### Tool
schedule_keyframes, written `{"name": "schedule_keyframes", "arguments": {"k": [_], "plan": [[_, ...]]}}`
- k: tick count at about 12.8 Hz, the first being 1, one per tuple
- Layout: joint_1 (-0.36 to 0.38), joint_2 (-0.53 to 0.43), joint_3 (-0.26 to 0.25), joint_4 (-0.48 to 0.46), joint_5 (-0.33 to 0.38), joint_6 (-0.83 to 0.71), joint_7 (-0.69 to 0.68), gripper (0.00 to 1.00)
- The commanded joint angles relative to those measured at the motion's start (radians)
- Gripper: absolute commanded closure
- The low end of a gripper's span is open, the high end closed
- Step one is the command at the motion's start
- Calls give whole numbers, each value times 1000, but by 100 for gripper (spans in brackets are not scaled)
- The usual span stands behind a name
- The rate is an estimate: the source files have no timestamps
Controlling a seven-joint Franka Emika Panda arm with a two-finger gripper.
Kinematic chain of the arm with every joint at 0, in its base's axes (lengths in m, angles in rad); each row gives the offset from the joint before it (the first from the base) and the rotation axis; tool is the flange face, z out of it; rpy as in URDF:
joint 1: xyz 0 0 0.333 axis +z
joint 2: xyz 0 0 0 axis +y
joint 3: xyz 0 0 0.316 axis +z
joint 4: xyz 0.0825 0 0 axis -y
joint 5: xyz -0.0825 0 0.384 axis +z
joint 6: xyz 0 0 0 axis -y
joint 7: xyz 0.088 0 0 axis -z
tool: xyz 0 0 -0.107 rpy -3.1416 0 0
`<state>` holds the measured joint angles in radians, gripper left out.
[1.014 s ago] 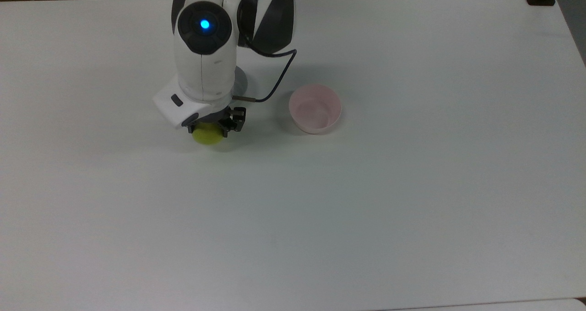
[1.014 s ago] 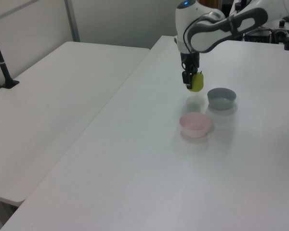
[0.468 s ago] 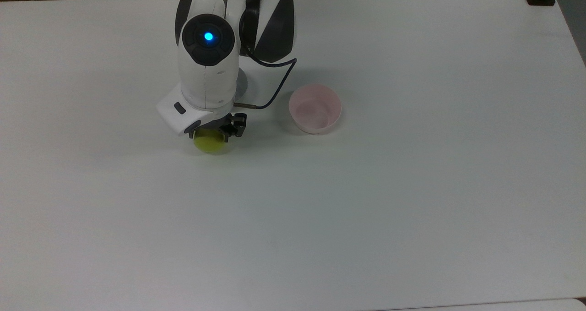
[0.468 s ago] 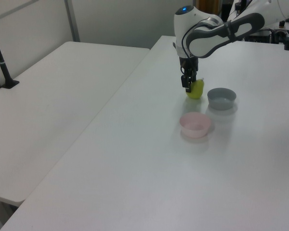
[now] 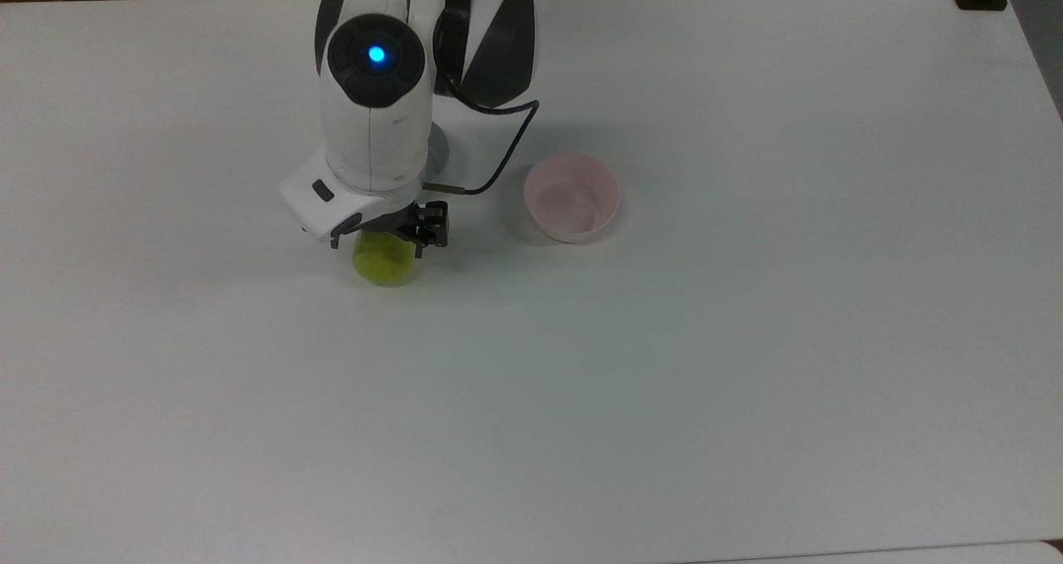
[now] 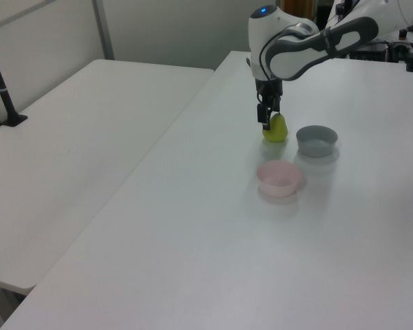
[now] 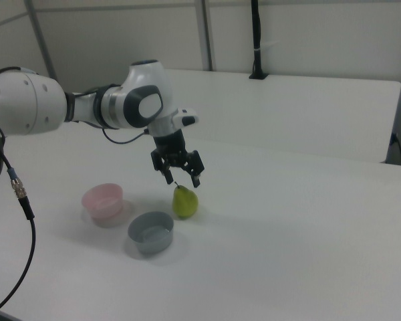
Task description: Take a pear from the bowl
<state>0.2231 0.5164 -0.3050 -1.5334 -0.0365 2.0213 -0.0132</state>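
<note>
The pear [image 7: 185,202] now stands upright on the counter [image 5: 747,365], stem up, out in the counter's inner area well away from every edge. A second ago it hung in the air, gripped by the hand; half a second ago it was low, close to the surface. Now the hand [image 7: 178,170] sits just above the stem with its fingers spread apart — it holds nothing. In the left view the fingers are close against the pear's upper part, so I cannot say there whether they touch it; the right view shows a small gap between stem and fingers.

My reading: the pear has left the pink bowl [image 5: 571,196], been carried aside and set down, so the picking-up named in the task looks done — what remains, if anything, is for the arm to draw back.

Counted: one pear; two bowls — the pink one, empty, and a grey bowl [image 6: 316,140], also empty, just beside the pear; one robot arm [image 6: 316,45] with one hand. A second counter [image 6: 82,137] stands alongside, beyond a narrow gap.
</note>
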Motion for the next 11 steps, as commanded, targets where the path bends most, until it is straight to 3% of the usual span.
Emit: {"name": "schedule_keyframes", "arguments": {"k": [1,7,11], "plan": [[-1,-213,10,-65,7,-65,12,0],[-24,-415,9,-97,7,-288,-2,0],[-28,-401,-6,-64,9,-348,4,0]]}}
